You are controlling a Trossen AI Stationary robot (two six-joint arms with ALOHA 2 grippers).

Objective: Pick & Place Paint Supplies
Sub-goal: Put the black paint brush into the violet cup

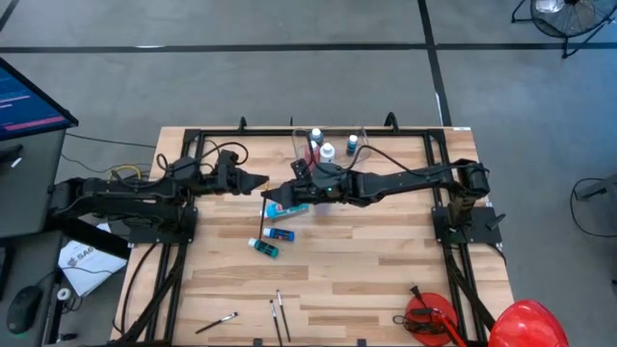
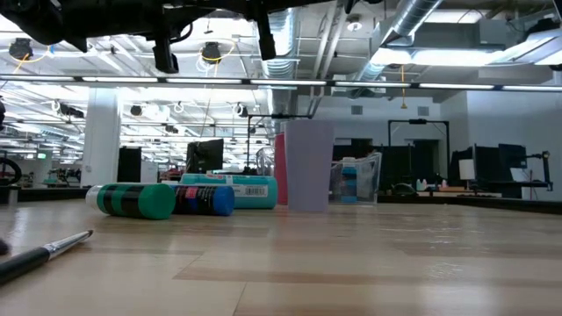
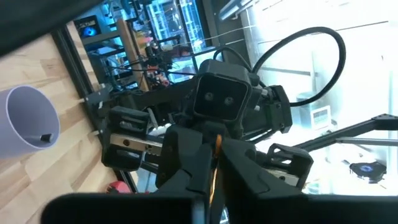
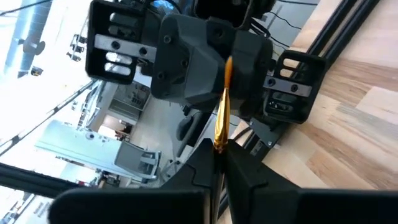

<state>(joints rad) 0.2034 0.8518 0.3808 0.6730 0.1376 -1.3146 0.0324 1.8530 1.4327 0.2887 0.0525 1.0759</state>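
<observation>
A thin brush with a gold-orange ferrule (image 4: 222,106) hangs in the short gap between my two grippers, above the table's middle. My left gripper (image 1: 258,181) and my right gripper (image 1: 287,189) face each other, the right one shut on it, the left one opening. On the table below lie a large light blue tube (image 1: 287,207), a blue tube (image 1: 281,233) and a teal one (image 1: 263,248), each on its side. More brushes (image 1: 280,313) lie near the front edge. Bottles stand in the clear tub (image 1: 333,145) at the far edge. My left gripper is opening on one end of the brush between its two fingers; only a gold sliver (image 3: 215,146) shows between them. The fingers come level from the table's left and lie across the brush, which is lifted clear of the table. My right gripper pinches the other end of the gold part (image 4: 218,142) between its fingertips. It comes level from the table's right, across the brush. The brush runs crosswise to the fingertips, its dark handle hanging down.
A purple cup (image 2: 307,167) stands beside the tub, under the right arm. The held brush's thin dark handle hangs below the grippers. A red tool (image 1: 429,316) and a red helmet (image 1: 525,323) sit at the near right corner. Black frame rails (image 1: 178,260) line both sides.
</observation>
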